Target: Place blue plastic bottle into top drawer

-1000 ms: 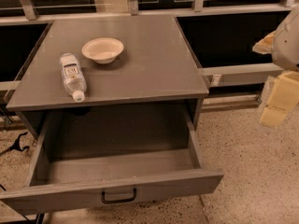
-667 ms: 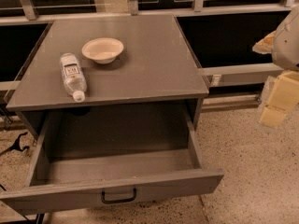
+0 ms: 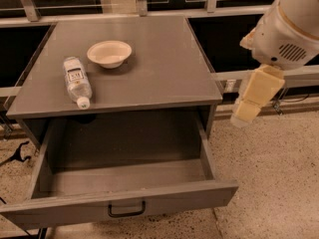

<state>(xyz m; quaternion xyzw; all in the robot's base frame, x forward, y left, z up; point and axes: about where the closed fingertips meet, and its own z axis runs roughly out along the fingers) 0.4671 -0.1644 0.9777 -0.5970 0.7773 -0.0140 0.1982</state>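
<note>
Only the arm and gripper had moved in a second: the blue plastic bottle (image 3: 77, 80) lay sideways on the cabinet top (image 3: 159, 63), the top drawer (image 3: 164, 199) stood open, and the gripper (image 3: 244, 111) hung beside the cabinet, whether apart or together I could not tell, pickup unstarted.

My gripper (image 3: 247, 106) hangs right of the desk (image 3: 159, 59) (arm (image 3: 291, 24) cropped above), and the top drawer (image 3: 174, 200) loses its front-left corner off-view.
</note>
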